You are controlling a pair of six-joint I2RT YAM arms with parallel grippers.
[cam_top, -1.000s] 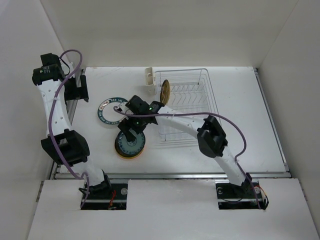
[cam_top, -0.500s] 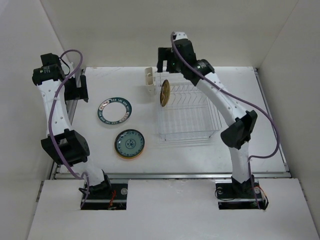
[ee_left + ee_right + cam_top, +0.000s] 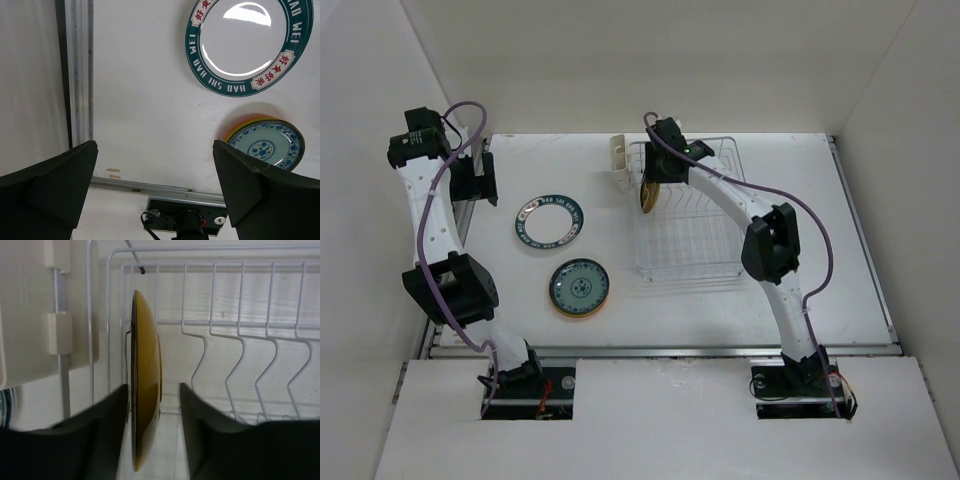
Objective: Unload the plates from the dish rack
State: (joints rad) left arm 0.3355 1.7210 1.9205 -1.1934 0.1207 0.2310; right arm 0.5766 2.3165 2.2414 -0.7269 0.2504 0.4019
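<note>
White table (image 3: 820,250), white walls (image 3: 620,60) around it, metal rail (image 3: 670,350) — along the table's near edge

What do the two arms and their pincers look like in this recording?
The left arm and right arm both have white links, bulky black joint housings and a purple cable looping alongside. The left pincer and right pincer each have two dark, wedge-shaped fingers. No readable markings show.
</note>
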